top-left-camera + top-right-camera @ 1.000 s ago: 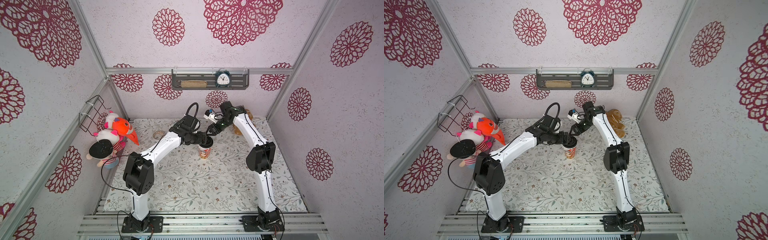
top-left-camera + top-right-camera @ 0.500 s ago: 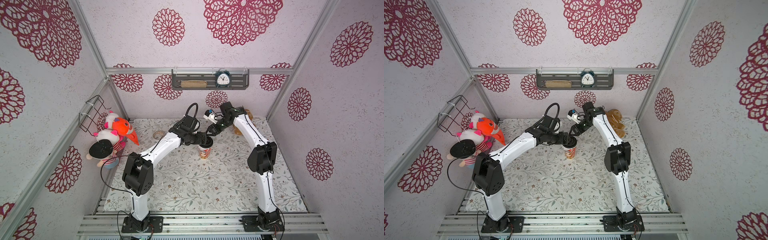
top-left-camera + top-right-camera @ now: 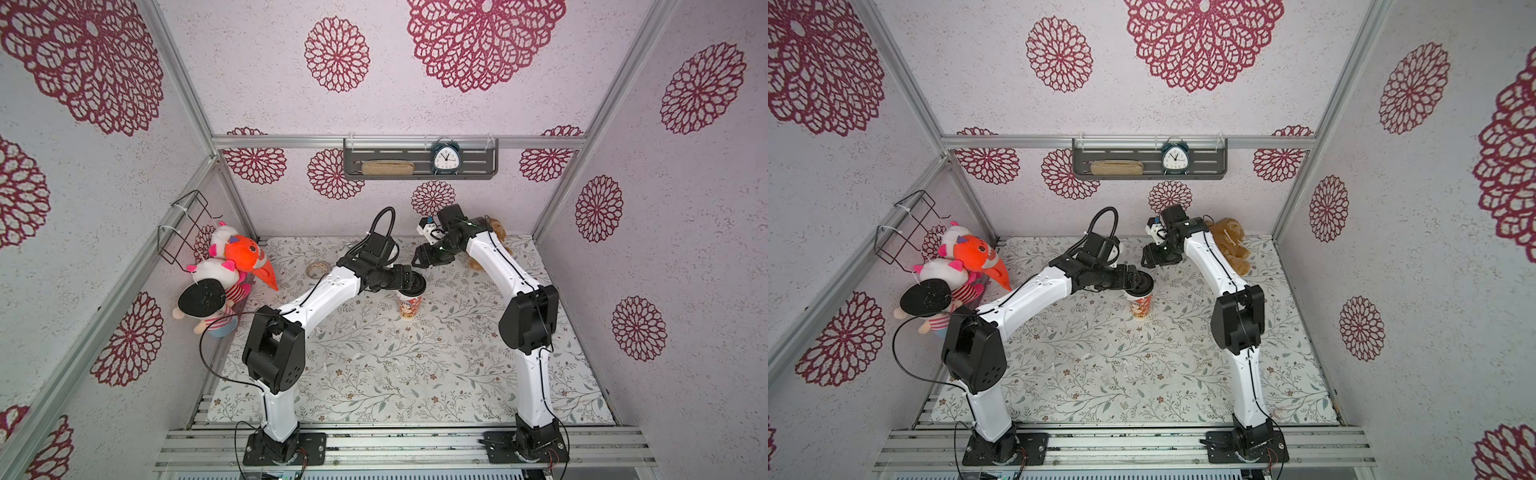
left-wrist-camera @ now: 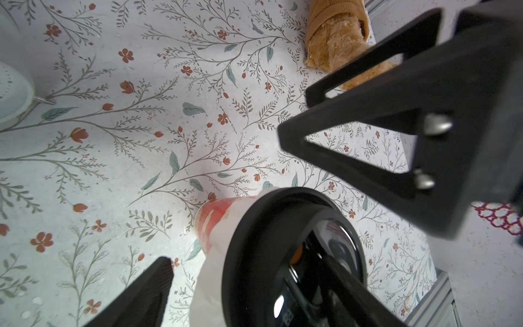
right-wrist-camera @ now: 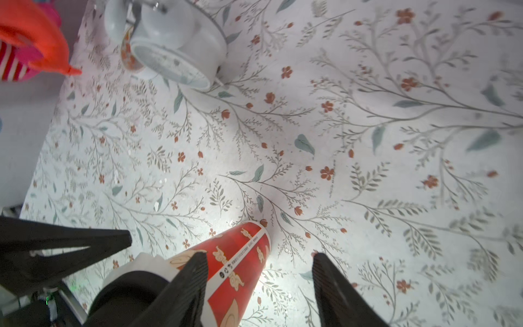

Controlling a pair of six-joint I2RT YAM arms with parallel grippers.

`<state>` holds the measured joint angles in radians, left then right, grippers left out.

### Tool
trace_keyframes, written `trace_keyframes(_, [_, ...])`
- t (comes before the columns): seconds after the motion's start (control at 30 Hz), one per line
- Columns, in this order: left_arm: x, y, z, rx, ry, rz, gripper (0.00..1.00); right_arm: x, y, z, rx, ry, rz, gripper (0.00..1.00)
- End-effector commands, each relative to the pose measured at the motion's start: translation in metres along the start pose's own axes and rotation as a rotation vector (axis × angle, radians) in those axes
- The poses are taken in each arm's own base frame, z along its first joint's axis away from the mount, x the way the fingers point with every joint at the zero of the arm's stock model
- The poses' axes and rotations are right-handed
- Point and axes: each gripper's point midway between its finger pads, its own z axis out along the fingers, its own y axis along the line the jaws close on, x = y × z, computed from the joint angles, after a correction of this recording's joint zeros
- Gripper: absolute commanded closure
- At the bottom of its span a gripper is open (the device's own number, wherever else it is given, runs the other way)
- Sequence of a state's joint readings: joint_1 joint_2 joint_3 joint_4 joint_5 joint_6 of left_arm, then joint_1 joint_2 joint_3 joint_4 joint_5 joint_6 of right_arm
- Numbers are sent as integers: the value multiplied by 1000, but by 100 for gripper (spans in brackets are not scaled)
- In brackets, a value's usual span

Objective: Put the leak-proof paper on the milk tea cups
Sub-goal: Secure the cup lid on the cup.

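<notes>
Red-printed and tapered, the milk tea cup [image 3: 409, 309] stands upright near the middle of the floral worktop [image 3: 374, 365]. The leak-proof paper [image 4: 213, 283], thin and white, is draped over its rim and hangs a little way down the side. A black plastic lid [image 4: 283, 254] is over the paper at the cup's mouth. The left hand [image 3: 407, 280] reaches in at the lid. In the left wrist view one finger [image 4: 141, 291] stands just outside the lid's edge and the other crosses its top, but I cannot tell whether they clamp it. The right hand [image 5: 259, 256] hangs behind and above the cup, its fingers apart and holding nothing. A white alarm clock [image 5: 175, 53] is on the worktop well apart from the cup. A brown plush toy [image 4: 336, 36] rests near the back wall.
</notes>
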<state>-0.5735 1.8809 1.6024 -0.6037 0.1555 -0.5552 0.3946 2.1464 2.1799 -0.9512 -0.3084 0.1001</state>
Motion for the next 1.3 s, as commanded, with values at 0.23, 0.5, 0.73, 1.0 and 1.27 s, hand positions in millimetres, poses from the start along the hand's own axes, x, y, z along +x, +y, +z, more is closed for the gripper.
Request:
trace_keyframes(0.23, [66, 52, 15, -203, 224, -30, 16, 27, 16, -111, 122, -302, 393, 35])
trace_keyframes(0.5, [62, 46, 18, -178, 213, -34, 16, 52, 44, -75, 26, -238, 438, 34])
trace_keyframes(0.73, [58, 43, 17, -166, 203, -35, 16, 55, 40, -38, 46, -196, 478, 38])
trace_keyframes(1.0, [49, 36, 16, -142, 189, -36, 16, 73, 38, -13, 47, -147, 503, 45])
trace_keyframes(1.27, [24, 19, 6, -98, 132, -24, 15, 94, 38, -5, 61, -100, 500, 54])
